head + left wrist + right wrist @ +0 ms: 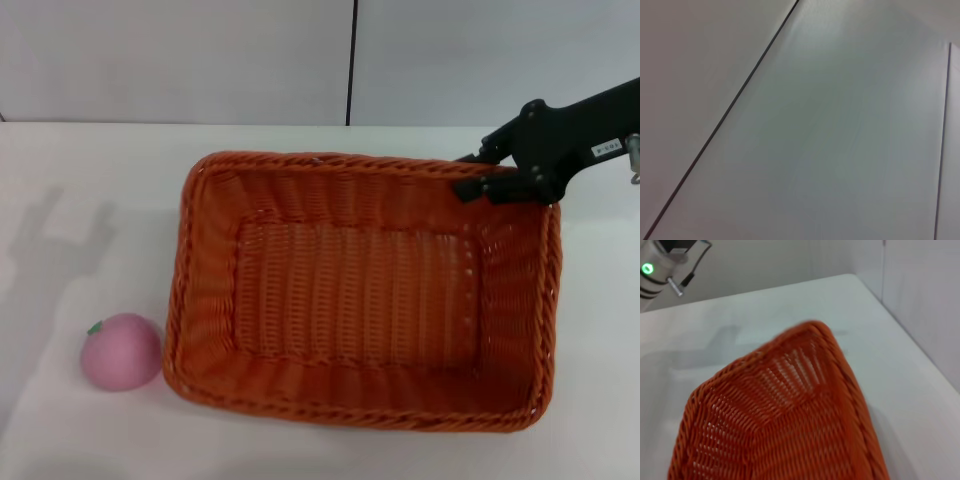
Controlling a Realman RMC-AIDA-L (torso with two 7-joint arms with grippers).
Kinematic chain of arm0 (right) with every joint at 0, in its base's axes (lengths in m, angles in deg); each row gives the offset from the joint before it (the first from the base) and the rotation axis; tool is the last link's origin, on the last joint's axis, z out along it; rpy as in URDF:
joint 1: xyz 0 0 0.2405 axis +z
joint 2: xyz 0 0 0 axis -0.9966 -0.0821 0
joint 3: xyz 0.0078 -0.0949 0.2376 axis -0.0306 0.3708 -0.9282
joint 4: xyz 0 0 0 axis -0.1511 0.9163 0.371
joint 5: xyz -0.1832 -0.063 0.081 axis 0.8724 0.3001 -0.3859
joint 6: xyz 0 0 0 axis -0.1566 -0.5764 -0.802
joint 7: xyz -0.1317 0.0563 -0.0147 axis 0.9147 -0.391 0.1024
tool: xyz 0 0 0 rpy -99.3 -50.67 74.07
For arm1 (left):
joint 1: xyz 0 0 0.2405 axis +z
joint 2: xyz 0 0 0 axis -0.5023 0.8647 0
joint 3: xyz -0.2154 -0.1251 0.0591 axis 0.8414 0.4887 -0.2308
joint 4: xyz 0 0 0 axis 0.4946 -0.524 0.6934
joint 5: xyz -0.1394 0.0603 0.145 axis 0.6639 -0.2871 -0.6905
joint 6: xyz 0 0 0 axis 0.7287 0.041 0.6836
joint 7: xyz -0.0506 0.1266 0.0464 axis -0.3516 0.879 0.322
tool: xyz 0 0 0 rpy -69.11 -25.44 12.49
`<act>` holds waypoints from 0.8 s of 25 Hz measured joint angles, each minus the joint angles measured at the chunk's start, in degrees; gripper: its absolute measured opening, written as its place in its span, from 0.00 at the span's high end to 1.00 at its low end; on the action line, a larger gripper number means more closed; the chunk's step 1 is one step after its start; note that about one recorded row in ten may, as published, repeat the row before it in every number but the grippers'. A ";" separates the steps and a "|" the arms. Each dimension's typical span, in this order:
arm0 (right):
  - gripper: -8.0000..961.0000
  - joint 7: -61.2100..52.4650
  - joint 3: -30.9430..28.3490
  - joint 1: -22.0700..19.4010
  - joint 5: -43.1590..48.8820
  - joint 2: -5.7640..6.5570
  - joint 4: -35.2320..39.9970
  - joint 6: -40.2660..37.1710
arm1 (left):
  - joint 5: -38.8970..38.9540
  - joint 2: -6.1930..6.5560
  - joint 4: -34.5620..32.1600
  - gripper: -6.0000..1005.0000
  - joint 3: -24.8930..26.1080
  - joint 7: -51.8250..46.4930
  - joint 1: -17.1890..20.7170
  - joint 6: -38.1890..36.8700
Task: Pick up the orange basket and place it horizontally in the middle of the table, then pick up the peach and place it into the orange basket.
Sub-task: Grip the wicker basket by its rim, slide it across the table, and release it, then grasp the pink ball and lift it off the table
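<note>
So at this point I was partway through the first half. The right gripper (490, 185) sat at the basket's (360, 290) upper right corner in the head view, jaws clamped on the braided rim there as far as I could judge. The basket filled the middle of the frame, long side roughly across but a bit skewed, and it looked like it was tilted, with its far side still held up off the table (100, 180). The peach (121, 350) was at lower left, just beside the basket's left wall, not in it. Left arm wasn't visible. Remaining, I'd say: let go, then move the peach in.
</note>
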 joint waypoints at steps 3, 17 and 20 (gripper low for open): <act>0.66 -0.09 -0.41 0.01 -0.08 -0.13 0.12 1.09 | 0.00 0.00 -0.10 0.21 0.00 -0.06 0.00 -0.02; 0.51 7.98 -11.94 -8.64 -19.56 -0.93 2.11 8.14 | -0.14 0.51 -0.75 0.24 -2.90 -0.14 -0.01 -0.36; 0.51 12.10 -14.13 -17.36 -36.38 -3.56 3.27 7.99 | -0.22 1.42 -2.61 0.24 -5.70 -0.69 -0.45 -0.56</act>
